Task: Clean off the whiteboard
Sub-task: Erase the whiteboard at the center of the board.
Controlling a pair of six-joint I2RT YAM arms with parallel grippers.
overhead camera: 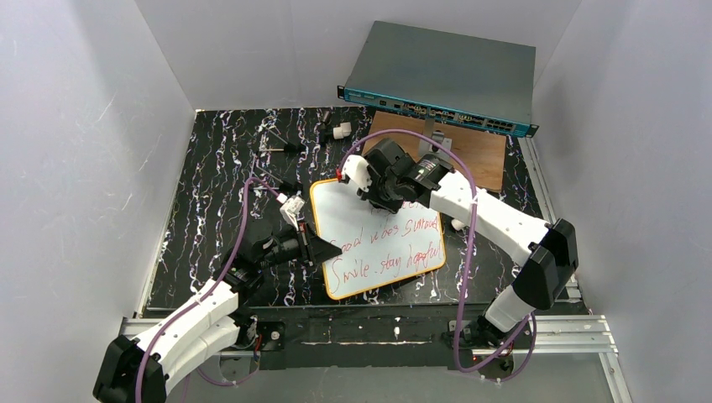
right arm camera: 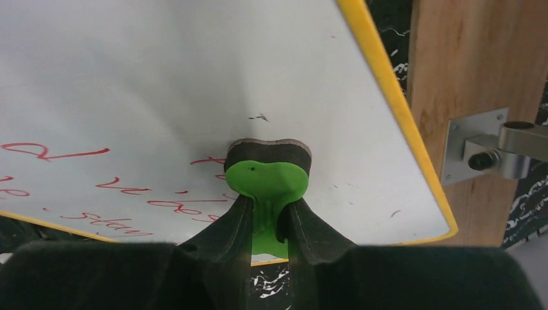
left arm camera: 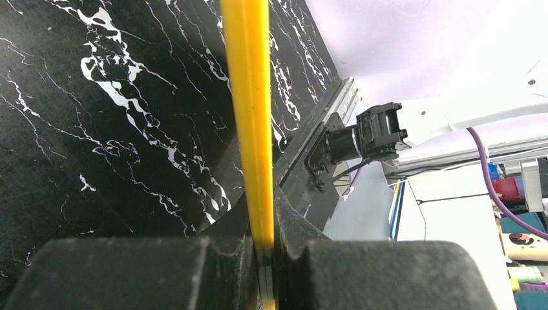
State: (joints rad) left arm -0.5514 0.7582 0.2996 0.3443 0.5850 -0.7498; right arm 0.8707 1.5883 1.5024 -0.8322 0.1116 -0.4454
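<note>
Quick count: one whiteboard (overhead camera: 369,243), one wooden board (overhead camera: 483,155) at the counter's (overhead camera: 210,210) far right corner, one green eraser (right arm camera: 265,181), one flat grey box (overhead camera: 445,80), and two tools: left tool (left arm camera: 263,255) and right tool (right arm camera: 266,223).

The whiteboard (overhead camera: 378,239) is held up over the centre of the table (overhead camera: 210,168). The wooden board (overhead camera: 483,155) lies behind it to the right, with the rack unit (overhead camera: 445,75) behind that. The eraser (right arm camera: 266,177) is held in the right gripper at the whiteboard's far part.
</note>
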